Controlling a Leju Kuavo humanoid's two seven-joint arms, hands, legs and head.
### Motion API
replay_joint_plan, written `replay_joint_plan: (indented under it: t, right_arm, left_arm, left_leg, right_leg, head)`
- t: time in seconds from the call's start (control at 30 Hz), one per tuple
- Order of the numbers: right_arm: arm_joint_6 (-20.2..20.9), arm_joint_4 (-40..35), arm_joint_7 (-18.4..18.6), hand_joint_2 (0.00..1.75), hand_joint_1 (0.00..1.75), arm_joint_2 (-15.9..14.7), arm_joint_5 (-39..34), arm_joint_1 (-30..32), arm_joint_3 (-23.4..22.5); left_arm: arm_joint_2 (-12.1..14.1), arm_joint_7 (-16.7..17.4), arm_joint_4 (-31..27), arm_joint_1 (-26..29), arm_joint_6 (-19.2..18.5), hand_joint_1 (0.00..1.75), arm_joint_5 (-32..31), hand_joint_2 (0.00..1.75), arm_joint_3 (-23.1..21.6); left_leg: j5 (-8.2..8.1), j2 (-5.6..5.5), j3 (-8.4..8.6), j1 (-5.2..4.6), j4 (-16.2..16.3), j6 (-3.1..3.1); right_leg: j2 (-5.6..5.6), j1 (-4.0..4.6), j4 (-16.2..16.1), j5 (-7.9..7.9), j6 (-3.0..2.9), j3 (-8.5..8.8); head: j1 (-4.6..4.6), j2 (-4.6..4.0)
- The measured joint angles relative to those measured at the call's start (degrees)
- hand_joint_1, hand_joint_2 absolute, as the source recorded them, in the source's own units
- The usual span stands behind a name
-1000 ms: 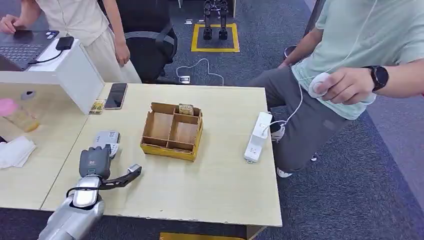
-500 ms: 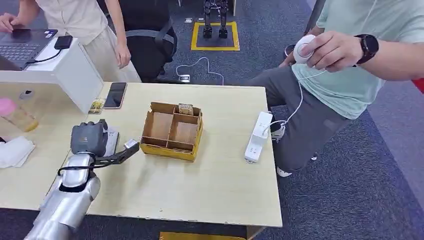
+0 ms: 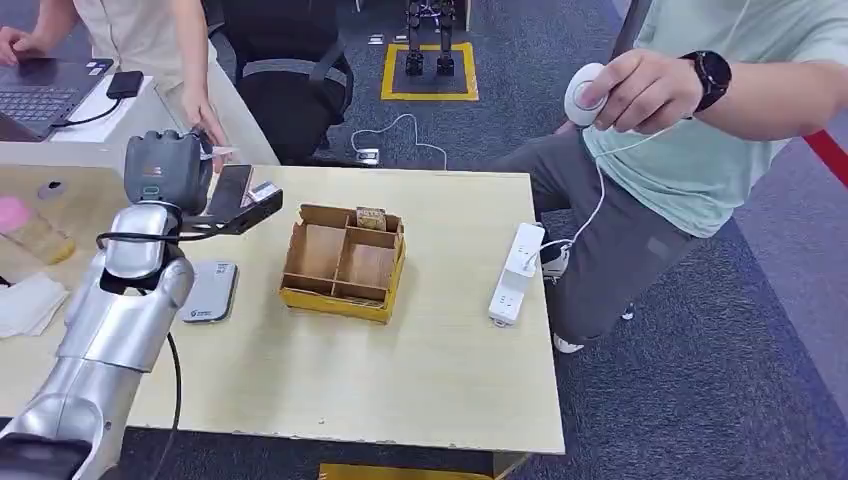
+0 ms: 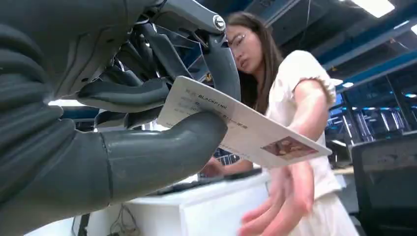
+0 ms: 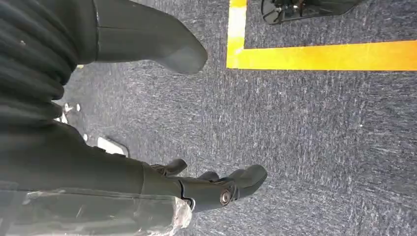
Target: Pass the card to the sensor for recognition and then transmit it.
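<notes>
My left hand (image 3: 165, 170) is raised above the table's back left corner. It pinches a white card (image 4: 246, 125) between thumb (image 4: 162, 152) and fingers; the card carries small print and a little picture. In the head view the card (image 3: 222, 152) shows as a pale sliver beside the hand. A person's hand (image 3: 205, 122) reaches in close to it, fingers spread under the card (image 4: 275, 211). The grey sensor pad (image 3: 210, 291) lies flat on the table below my forearm. My right hand (image 5: 98, 147) hangs over the carpet, fingers apart, holding nothing.
A yellow cardboard box (image 3: 345, 262) with compartments sits mid-table. A white power strip (image 3: 516, 272) lies near the right edge, a black phone (image 3: 230, 187) at the back left. A seated person on the right holds a round white device (image 3: 583, 93). A white partition (image 3: 120, 140) borders the table.
My left arm has lifted from just over the sensor pad up and back toward the person at the back left, whose hand has come down to the card.
</notes>
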Motion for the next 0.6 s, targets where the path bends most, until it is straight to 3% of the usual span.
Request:
replay_joint_plan:
  t: [0.1, 0.23, 0.47, 0.53, 0.57, 0.6]
  right_arm:
    - [0.09, 0.02, -0.22, 1.75, 0.00, 0.15, 0.70, -0.04, -0.35]
    - [0.18, 0.02, -0.81, 1.75, 0.00, 0.35, 1.73, -0.38, -0.79]
    - [0.18, 0.02, -0.98, 1.75, 0.00, 0.48, 2.58, -0.44, -1.68]
    - [0.17, 0.02, -1.00, 1.75, 0.00, 0.50, 2.60, -0.44, -1.92]
    - [0.15, 0.02, -1.03, 1.75, 0.00, 0.50, 2.60, -0.46, -2.08]
    - [0.15, 0.02, -1.05, 1.75, 0.00, 0.50, 2.60, -0.47, -2.19]
  left_arm:
    - [-0.26, 2.80, 0.15, -3.05, -1.57, 1.62, 0.00, 1.75, -1.40]
    - [0.32, 7.73, 2.75, -7.94, -3.38, 1.68, 0.02, 1.75, -4.83]
    - [1.05, 8.94, 5.99, -11.72, -3.41, 1.68, 0.02, 1.75, -6.56]
    - [1.09, 8.96, 6.66, -12.07, -3.47, 1.57, 0.00, 1.75, -6.80]
    - [1.11, 8.98, 7.06, -12.25, -3.49, 0.33, 0.00, 1.75, -7.02]
    - [1.24, 8.98, 7.36, -12.31, -3.49, 0.00, 0.00, 1.75, -7.17]
  left_leg:
    - [0.00, -0.01, -0.05, 0.02, 0.00, 0.00]
    - [0.00, 0.01, -0.06, 0.02, -0.01, 0.00]
    - [0.00, 0.02, -0.06, 0.03, -0.01, 0.00]
    - [0.00, 0.03, -0.07, 0.03, -0.01, -0.01]
    - [0.00, 0.03, -0.08, 0.03, -0.01, -0.01]
    - [0.00, 0.03, -0.08, 0.02, -0.01, -0.01]
  right_leg:
    - [-0.01, 0.00, 0.00, 0.00, 0.00, -0.04]
    - [0.03, 0.01, 0.02, 0.04, -0.06, -0.05]
    - [0.05, 0.01, 0.03, 0.04, -0.06, -0.07]
    - [0.05, 0.01, 0.03, 0.03, -0.06, -0.08]
    - [0.06, 0.01, 0.03, 0.03, -0.06, -0.08]
    - [0.08, 0.01, 0.02, 0.03, -0.06, -0.08]
  head:
    - [0.00, 0.00]
    - [-0.02, 0.00]
    - [-0.02, 0.00]
    - [0.00, 0.00]
    - [-0.02, 0.00]
    - [0.00, 0.00]
